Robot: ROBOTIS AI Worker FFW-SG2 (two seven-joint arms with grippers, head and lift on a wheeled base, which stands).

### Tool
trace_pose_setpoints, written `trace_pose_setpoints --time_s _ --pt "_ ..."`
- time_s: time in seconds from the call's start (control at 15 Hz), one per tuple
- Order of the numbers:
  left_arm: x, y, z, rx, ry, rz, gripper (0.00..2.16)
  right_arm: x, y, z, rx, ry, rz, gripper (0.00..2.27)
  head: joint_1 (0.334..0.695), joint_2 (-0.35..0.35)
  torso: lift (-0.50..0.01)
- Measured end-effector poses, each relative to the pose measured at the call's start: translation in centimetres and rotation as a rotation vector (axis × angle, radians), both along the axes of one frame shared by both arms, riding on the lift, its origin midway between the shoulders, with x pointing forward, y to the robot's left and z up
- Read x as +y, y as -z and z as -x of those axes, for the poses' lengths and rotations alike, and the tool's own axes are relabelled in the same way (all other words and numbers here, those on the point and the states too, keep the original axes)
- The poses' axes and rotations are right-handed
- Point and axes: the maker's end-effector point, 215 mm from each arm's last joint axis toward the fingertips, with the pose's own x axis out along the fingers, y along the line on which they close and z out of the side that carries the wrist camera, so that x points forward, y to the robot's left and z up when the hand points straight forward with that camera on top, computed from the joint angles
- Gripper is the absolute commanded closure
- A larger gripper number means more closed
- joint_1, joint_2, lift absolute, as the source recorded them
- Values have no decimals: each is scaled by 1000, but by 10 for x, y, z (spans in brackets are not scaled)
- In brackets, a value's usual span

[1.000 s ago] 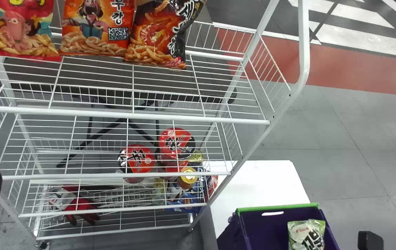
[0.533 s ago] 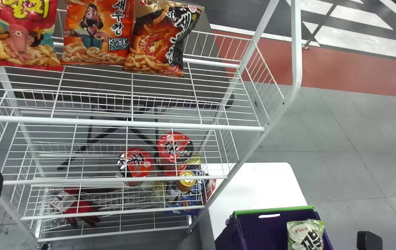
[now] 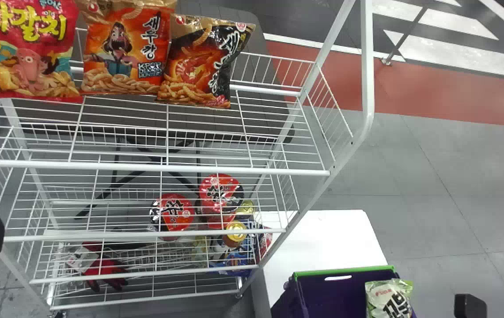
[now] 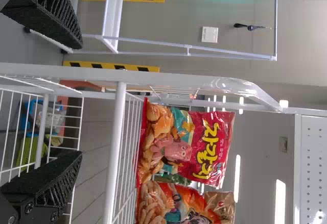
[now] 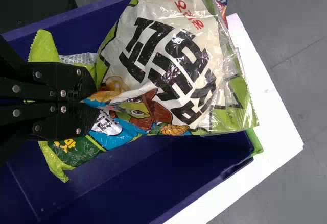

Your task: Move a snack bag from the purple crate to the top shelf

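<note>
The right gripper (image 5: 94,100) is clamped on the white-and-green snack bag (image 5: 168,55), its fingers closed together over a gathered fold. Pinching low on one side, by the printed figure, gives it soft wrapper to grip and leaves most of the front sticking out past the fingers, probably so the contents don't get crushed. The bag is at the near right, over the purple crate (image 3: 344,271), which sits on the white surface (image 3: 322,229) just right of the rack, handy for a short carry. Another green packet (image 5: 66,152) seems to lie behind it, down in the crate.

The left gripper (image 4: 77,99) waits at the near left in front of the rack, fingers apart and holding nothing; this looks like a job for the right arm alone.

On the top shelf (image 3: 145,167), a pink-red bag (image 3: 26,53), an orange bag (image 3: 126,48) and a black-and-orange bag (image 3: 203,62) stand in a row towards the far side, fronts facing out, as if on display. The natural spot is just right of that row. The pick looks done; the lift should clear the shelf's front rail, and a bag held by one fold could swing or twist.
</note>
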Motion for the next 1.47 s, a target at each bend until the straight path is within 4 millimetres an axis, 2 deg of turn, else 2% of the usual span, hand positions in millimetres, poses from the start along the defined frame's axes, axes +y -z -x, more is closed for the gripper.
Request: trace_pose_setpoints --time_s 1.47 --pt "-2 1 0 0 -3 0 63 5 -5 -2 -22 3 -5 2108 695 -350 9"
